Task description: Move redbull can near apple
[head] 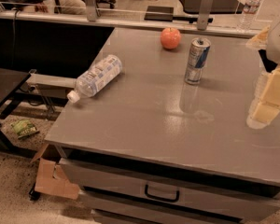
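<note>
The redbull can (196, 60) stands upright on the grey table (144, 120), toward the back right, silver and blue with a silver top. The orange-red apple (170, 38) sits just behind and to the left of the can, near the table's back edge, a short gap apart from it. My gripper (269, 97), with yellowish parts, hangs at the right edge of the view over the table's right side, well to the right of the can and lower in the frame. It touches neither object.
A clear plastic water bottle (95, 77) lies on its side near the table's left edge. Another bottle (250, 8) stands upright beyond the back rail. A drawer handle (162, 193) is below the front edge. A cardboard box (53, 174) lies on the floor at left.
</note>
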`<state>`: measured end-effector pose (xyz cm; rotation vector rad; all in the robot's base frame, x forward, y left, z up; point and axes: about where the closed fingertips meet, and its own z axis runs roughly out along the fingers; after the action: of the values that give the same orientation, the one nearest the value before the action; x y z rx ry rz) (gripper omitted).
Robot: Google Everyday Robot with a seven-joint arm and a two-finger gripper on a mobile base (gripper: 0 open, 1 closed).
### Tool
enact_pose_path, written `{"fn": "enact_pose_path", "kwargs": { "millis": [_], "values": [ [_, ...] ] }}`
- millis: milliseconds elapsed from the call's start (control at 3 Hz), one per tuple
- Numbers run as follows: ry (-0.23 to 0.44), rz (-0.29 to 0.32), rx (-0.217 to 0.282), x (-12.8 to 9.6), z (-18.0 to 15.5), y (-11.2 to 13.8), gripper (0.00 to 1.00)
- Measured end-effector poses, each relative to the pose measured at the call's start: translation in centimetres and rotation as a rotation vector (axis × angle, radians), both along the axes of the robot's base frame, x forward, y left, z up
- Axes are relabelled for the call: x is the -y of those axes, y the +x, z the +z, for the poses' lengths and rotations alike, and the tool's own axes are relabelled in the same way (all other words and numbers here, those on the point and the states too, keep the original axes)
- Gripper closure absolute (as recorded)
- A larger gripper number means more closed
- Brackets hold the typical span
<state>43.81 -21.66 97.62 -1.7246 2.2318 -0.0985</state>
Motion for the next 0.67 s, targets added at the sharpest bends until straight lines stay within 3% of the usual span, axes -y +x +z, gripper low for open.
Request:
{"fn": "enact_pose_path", "kwargs": {
  "millis": [333,667],
  "values": [
    [0.0,0.0,0.0,0.0,0.0,0.0,0.0],
    [0.082,-0.067,0.038,1.2,0.0,1.1,0.0]
  ]
}}
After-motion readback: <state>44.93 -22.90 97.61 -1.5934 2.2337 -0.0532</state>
